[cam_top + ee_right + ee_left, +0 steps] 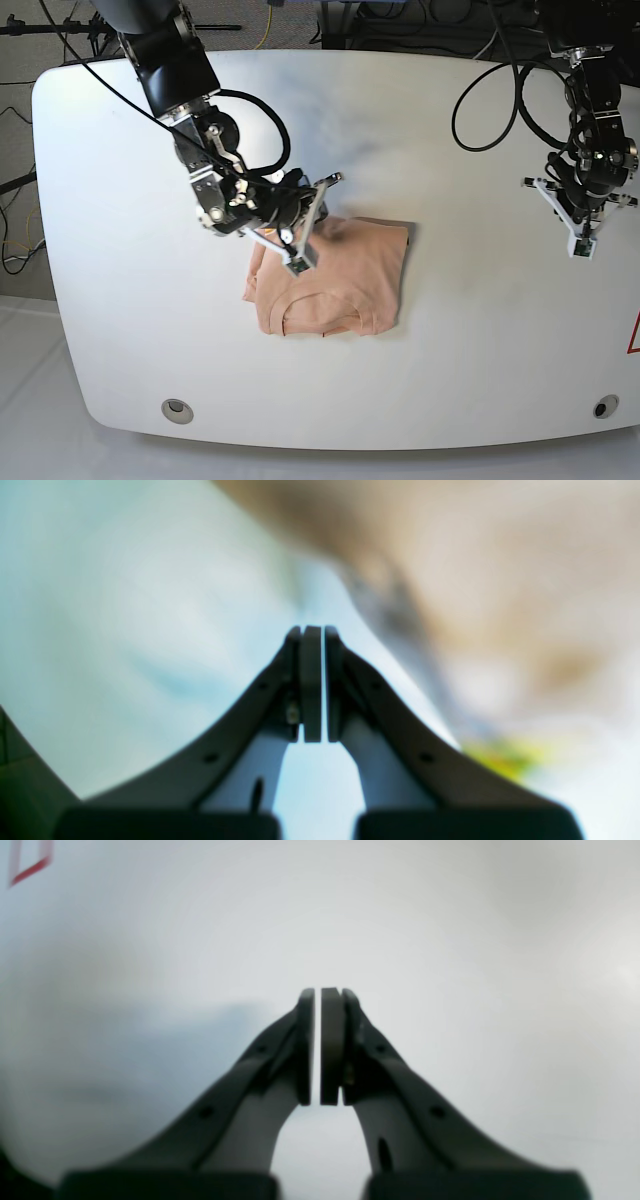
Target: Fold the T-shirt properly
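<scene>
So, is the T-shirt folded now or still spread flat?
Folded. In the base view the T-shirt lies as a compact rectangle on the table, with no sleeves sticking out and the neckline at its near edge.

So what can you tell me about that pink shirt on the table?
The soft peach-pink cloth T-shirt is folded into a small, roughly square bundle lying flat on the white table, near its middle. Its ribbed neckline faces the near edge, and a bit of fabric sticks out at one side. The right arm's shut fingers hang over that side; whether they touch it is unclear.
</scene>
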Robot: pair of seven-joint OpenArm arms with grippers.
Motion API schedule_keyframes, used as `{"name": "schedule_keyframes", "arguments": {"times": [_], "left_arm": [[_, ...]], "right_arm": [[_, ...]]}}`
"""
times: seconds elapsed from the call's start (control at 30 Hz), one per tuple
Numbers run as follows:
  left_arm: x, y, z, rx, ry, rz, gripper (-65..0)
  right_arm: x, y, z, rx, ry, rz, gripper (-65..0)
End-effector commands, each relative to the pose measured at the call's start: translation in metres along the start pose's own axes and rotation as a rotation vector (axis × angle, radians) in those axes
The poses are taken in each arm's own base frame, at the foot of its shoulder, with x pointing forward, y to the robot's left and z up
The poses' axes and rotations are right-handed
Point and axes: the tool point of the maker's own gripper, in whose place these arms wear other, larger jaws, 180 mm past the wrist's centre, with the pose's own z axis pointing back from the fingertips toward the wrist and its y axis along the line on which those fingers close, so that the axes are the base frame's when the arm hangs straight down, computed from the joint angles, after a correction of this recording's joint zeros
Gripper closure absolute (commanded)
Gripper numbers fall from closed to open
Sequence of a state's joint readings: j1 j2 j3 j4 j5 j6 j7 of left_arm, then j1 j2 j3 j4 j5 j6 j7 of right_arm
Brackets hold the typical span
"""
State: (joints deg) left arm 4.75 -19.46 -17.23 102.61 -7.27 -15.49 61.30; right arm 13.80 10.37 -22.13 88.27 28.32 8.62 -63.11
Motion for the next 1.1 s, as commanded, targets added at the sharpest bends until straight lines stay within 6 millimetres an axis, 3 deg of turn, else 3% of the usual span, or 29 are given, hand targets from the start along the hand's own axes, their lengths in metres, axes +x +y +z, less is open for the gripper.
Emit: {"name": "schedule_keyframes", "arguments": {"times": [0.0, 0.23, 0.37, 0.53, 0.8, 1.07], "left_arm": [[0.012, 0.02, 0.007, 0.048, -0.044, 0.011, 0.0], [-0.018, 0.045, 0.014, 0.102, 0.024, -0.001, 0.0], [-0.05, 0.053, 0.018, 0.12, 0.093, 0.001, 0.0], [-0.087, 0.056, 0.023, 0.127, 0.173, -0.001, 0.0], [-0.145, 0.059, 0.038, 0.131, 0.301, -0.004, 0.0], [-0.181, 0.068, 0.055, 0.134, 0.381, -0.019, 0.0]], "right_arm": [[0.019, -0.025, 0.03, -0.071, -0.077, -0.056, -0.5], [-0.011, -0.077, 0.095, -0.217, -0.112, -0.19, 0.0], [-0.056, -0.111, 0.138, -0.35, -0.095, -0.259, 0.0], [-0.121, -0.14, 0.171, -0.468, -0.019, -0.366, 0.0], [-0.218, -0.159, 0.223, -0.631, 0.08, -0.536, 0.0], [-0.287, -0.154, 0.263, -0.748, 0.12, -0.662, 0.0]]}}
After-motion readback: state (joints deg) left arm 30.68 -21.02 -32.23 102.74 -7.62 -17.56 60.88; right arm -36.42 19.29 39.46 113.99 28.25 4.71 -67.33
